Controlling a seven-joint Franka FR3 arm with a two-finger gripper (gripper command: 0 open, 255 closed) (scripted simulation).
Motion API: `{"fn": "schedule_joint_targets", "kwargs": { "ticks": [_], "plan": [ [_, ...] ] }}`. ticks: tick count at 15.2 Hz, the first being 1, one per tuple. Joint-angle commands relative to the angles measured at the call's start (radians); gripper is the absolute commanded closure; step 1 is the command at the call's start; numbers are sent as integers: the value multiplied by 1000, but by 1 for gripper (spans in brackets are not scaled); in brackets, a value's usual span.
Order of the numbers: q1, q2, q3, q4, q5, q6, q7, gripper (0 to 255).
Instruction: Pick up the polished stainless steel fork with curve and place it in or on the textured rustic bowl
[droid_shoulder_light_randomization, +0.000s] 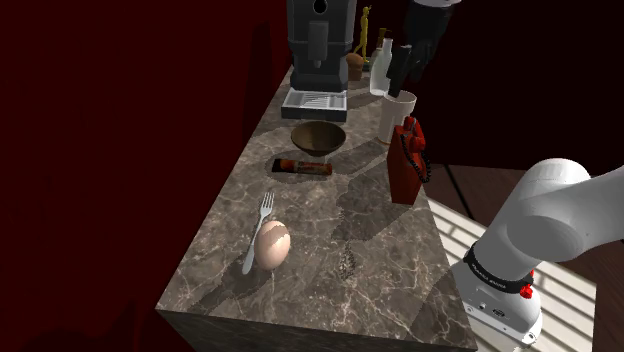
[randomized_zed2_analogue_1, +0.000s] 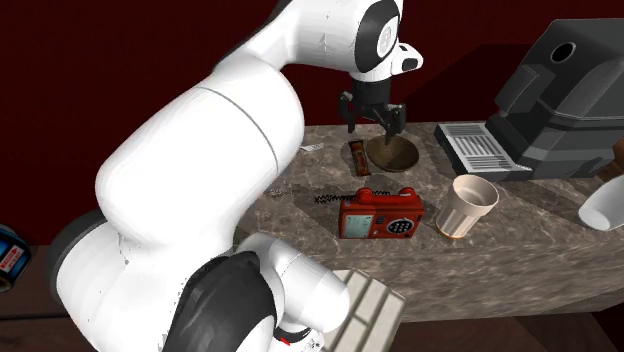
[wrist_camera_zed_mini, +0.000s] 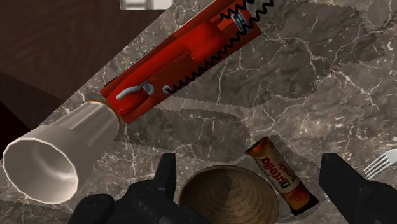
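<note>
The silvery fork (droid_shoulder_light_randomization: 263, 212) lies on the marble counter near its front, its handle beside a pale egg-shaped object (droid_shoulder_light_randomization: 272, 245). Its tines (wrist_camera_zed_mini: 382, 162) peek in beyond one finger in the wrist view. The brown ribbed bowl (droid_shoulder_light_randomization: 318, 137) (randomized_zed2_analogue_1: 392, 153) (wrist_camera_zed_mini: 229, 196) stands farther back, upright and empty. My gripper (droid_shoulder_light_randomization: 402, 72) (randomized_zed2_analogue_1: 372, 118) (wrist_camera_zed_mini: 249, 164) hangs open and empty, high above the counter, roughly over the bowl, far from the fork.
A wrapped chocolate bar (droid_shoulder_light_randomization: 302, 167) (wrist_camera_zed_mini: 281, 175) lies between bowl and fork. A red telephone (droid_shoulder_light_randomization: 407, 160) (randomized_zed2_analogue_1: 382, 213) and a white cup (droid_shoulder_light_randomization: 398, 113) (randomized_zed2_analogue_1: 468, 207) stand along the counter's edge near the stand. A coffee machine (droid_shoulder_light_randomization: 318, 50) and bottles (droid_shoulder_light_randomization: 380, 70) crowd the back.
</note>
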Motion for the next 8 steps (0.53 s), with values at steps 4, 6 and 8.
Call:
{"fn": "schedule_joint_targets", "kwargs": {
  "ticks": [4, 6, 8],
  "plan": [
    [-5, 3, 67, -56, 44, 52, 131, 0],
    [-9, 15, 114, -84, 73, 89, 218, 0],
    [-13, 35, 162, -106, 102, 128, 304, 0]
  ]
}}
